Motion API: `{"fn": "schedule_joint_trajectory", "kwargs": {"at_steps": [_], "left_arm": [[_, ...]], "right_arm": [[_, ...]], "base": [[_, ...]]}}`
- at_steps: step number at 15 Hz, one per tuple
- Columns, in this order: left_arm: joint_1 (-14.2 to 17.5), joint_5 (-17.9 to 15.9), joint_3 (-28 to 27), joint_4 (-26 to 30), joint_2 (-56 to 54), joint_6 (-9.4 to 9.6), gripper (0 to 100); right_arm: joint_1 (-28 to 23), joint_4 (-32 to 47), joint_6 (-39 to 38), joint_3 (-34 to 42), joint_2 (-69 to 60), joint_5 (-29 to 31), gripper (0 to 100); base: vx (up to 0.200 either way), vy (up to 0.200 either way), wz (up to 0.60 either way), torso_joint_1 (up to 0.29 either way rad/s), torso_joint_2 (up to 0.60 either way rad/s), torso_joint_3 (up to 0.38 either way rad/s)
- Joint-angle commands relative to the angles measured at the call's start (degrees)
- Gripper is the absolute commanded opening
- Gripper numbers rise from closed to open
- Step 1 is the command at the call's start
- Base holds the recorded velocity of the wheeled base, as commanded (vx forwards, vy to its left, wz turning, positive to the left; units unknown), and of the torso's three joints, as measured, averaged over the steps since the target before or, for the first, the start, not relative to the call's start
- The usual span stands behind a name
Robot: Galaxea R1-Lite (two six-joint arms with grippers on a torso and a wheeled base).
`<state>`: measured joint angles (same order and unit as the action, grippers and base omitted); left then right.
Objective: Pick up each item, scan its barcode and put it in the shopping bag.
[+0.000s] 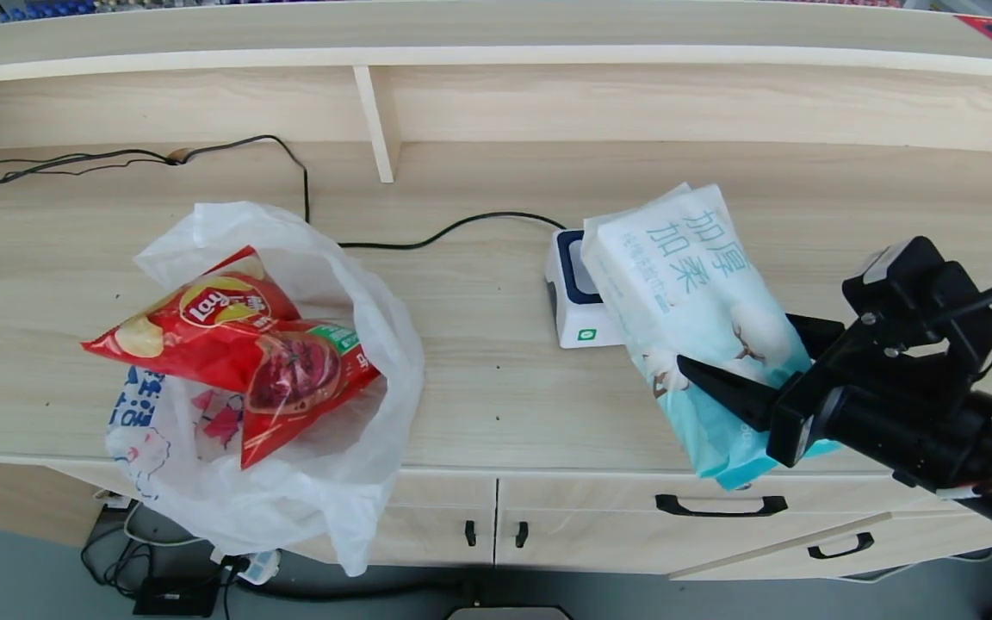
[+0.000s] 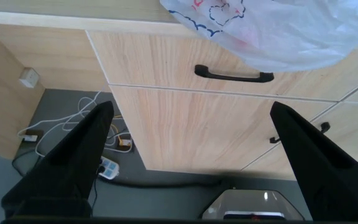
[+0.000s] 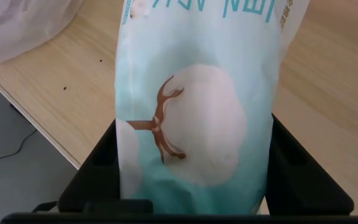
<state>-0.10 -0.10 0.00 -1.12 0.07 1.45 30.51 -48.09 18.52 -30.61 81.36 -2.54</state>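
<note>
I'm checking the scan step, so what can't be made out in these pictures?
Scanner window, head view: mostly covered by the tissue pack.
Pack's barcode: head and right wrist views face its printed front.
Shopping bag contents, head view: hidden under the chips bag.
Pack's lower end, right wrist view: inside the right gripper.

Right gripper clamped, left gripper spread wide

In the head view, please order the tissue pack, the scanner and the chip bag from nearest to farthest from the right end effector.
From the right end effector:
1. Tissue pack: gripped in it, on the right.
2. Scanner: at the pack's far end, toward the middle.
3. Chip bag: far left, lying in the shopping bag.
</note>
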Motion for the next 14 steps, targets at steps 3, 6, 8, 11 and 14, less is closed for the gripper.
{"fn": "schedule_joint_trajectory", "kwargs": {"at_steps": [3,6,8,11,14], "left_arm": [[0.01,0.01,0.00,-0.02,0.01,0.04,100],[0.01,0.01,0.00,-0.02,0.01,0.04,100],[0.01,0.01,0.00,-0.02,0.01,0.04,100],[0.01,0.01,0.00,-0.02,0.01,0.04,100],[0.01,0.01,0.00,-0.02,0.01,0.04,100]], "right_arm": [[-0.02,-0.07,-0.15,-1.03,2.49,1.48,0],[-0.02,-0.95,-2.61,-1.03,3.98,1.57,0],[-0.02,-1.48,-3.31,-1.21,4.07,2.54,0],[0.86,-1.57,-3.05,-2.08,4.95,2.71,0],[1.13,-3.85,-3.22,-3.14,1.87,3.33,0]], "base": [[0.000,0.000,0.00,0.000,0.00,0.000],[0.000,0.000,0.00,0.000,0.00,0.000],[0.000,0.000,0.00,0.000,0.00,0.000],[0.000,0.000,0.00,0.000,0.00,0.000],[0.000,0.000,0.00,0.000,0.00,0.000]]}}
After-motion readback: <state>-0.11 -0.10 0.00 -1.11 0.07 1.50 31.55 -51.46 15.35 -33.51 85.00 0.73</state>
